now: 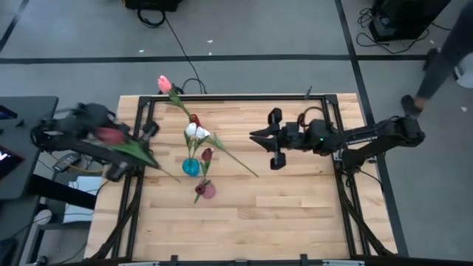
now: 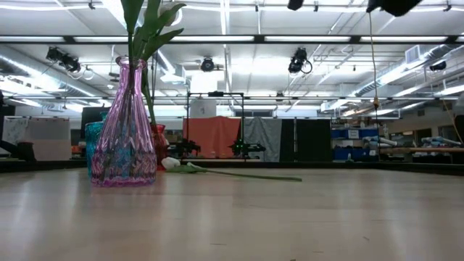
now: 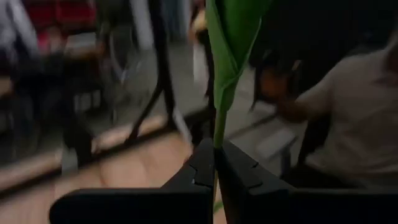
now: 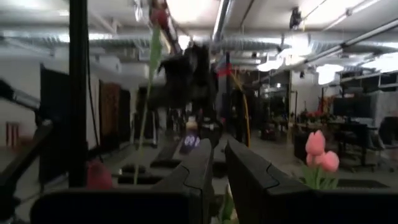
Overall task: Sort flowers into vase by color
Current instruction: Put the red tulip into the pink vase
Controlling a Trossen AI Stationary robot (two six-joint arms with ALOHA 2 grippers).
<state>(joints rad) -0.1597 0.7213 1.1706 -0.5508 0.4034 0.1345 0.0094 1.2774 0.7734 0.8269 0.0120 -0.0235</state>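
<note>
High view: left gripper point(image 1: 140, 151) at the table's point(image 1: 295, 214) 9 o'clock edge, blurred, pinching a dark red tulip point(image 1: 111, 136) by its green stem; head points out past the table edge, stem tip reaches twd the vases. Blue vase point(image 1: 191, 167) near table centre w/ white tulips point(image 1: 196, 131) in it. Pink vase point(image 1: 208, 190) just at blue's 5 o'clock, w/ a dark red tulip head point(image 1: 207, 154) above it. A pink tulip point(image 1: 164, 83) leans out of the red vase twd 11 o'clock; a white tulip lies w/ its stem running diagonally across the wood twd 4 o'clock. Right gripper point(image 1: 275, 138) hovers at 3 o'clock of the vases, well apart, fingers spread, nothing btwn them. A person's leg point(image 1: 436, 70) at the floor's 2 o'clock corner.

Low view: pink glass vase point(image 2: 125, 127) at 9 o'clock w/ green stems and leaves rising out; blue vase point(image 2: 95, 145) behind it, touching or not – can't tell. A flower stem point(image 2: 239, 174) lies flat on the table beside them.

Left wrist view: fingers point(image 3: 199, 171) pressed together on a green stem w/ leaf point(image 3: 224, 56). A person point(image 3: 354, 118) sits beyond the table.

Right wrist view: fingers point(image 4: 202, 168) apart, empty. Pink tulip heads point(image 4: 320, 152) off to one side; left arm point(image 4: 189, 78) far ahead w/ a tulip held up.
</note>
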